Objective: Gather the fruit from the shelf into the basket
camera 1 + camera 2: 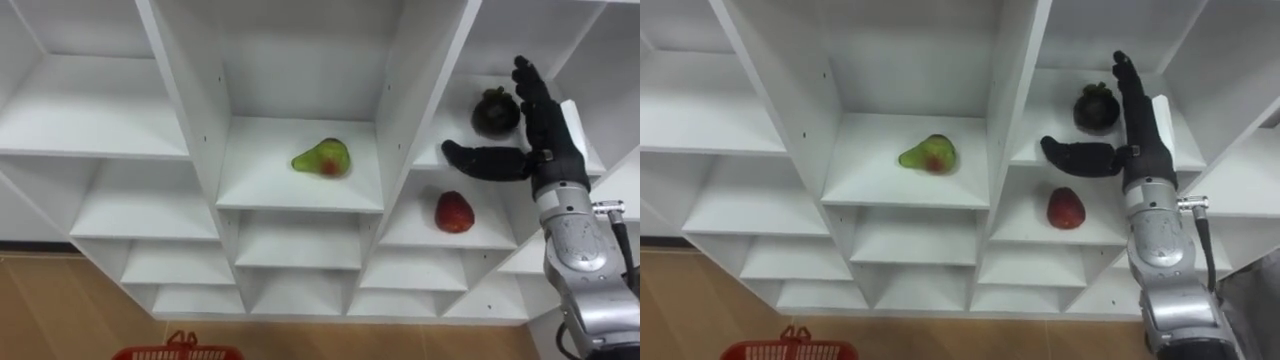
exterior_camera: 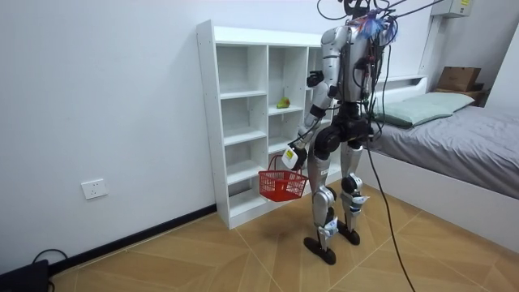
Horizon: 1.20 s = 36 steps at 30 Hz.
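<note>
A dark purple mangosteen sits on an upper shelf in the right column of the white closet. My right hand is open right beside it, straight fingers along its right side and the thumb stretched out just below it. One shelf down lies a red fruit. A green pear with a red blush rests in the middle column. In the room view my left hand hangs low, shut on the handle of a red basket, whose rim also shows at the bottom of the left eye view.
I stand close to the closet on a wooden floor. The shelves in the left column hold nothing. A bed stands to my right, at the room view's right.
</note>
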Available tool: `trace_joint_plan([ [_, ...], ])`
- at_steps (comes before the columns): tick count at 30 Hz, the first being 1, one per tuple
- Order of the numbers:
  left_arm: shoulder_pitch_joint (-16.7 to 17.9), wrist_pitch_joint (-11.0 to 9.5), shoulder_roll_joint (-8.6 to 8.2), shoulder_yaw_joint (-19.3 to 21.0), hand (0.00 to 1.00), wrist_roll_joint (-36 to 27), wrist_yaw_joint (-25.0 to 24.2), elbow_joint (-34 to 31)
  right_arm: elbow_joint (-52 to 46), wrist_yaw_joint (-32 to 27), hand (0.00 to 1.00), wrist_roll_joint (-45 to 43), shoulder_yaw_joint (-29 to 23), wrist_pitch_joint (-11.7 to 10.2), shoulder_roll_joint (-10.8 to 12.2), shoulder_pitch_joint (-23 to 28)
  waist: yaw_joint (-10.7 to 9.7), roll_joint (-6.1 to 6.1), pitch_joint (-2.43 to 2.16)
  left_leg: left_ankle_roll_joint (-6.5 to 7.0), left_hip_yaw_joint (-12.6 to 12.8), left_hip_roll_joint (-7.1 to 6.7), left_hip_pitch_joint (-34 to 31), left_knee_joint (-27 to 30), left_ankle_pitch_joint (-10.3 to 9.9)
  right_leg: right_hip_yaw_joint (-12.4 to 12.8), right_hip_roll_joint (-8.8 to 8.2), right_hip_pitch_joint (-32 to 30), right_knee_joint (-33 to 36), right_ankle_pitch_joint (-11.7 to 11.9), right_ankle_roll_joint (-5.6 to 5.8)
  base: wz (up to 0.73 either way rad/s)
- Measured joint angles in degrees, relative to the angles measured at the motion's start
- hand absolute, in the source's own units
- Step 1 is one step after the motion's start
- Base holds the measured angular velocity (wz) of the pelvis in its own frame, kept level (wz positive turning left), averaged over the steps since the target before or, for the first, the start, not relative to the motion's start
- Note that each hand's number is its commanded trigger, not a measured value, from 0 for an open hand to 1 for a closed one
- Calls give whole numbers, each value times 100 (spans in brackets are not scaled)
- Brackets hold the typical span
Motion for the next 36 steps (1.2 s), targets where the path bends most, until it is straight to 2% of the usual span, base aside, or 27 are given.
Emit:
trace_joint_plan([
  [15, -43, 140, 4, 88, 100, 101, -105, -1, 176, 42, 0, 26, -3, 3, -6, -108, -2, -30, -2, 0, 12, -1, 3, 8, 0, -2, 0, 3, 1, 1, -1, 0],
  [26, -43, 169, 4, 106, 100, 103, -98, -5, 175, 192, 0, 62, -6, 122, -6, -109, 0, -56, -36, 0, -7, -1, 1, 21, 0, -4, -1, 6, 7, 1, -1, 0],
  [36, -43, 240, 5, 105, 100, 102, -85, -16, 213, 232, 0, 192, -9, 326, -6, -205, 6, -71, -42, 0, -15, -1, 0, 45, 0, -4, -4, 2, 7, 2, -3, 0],
])
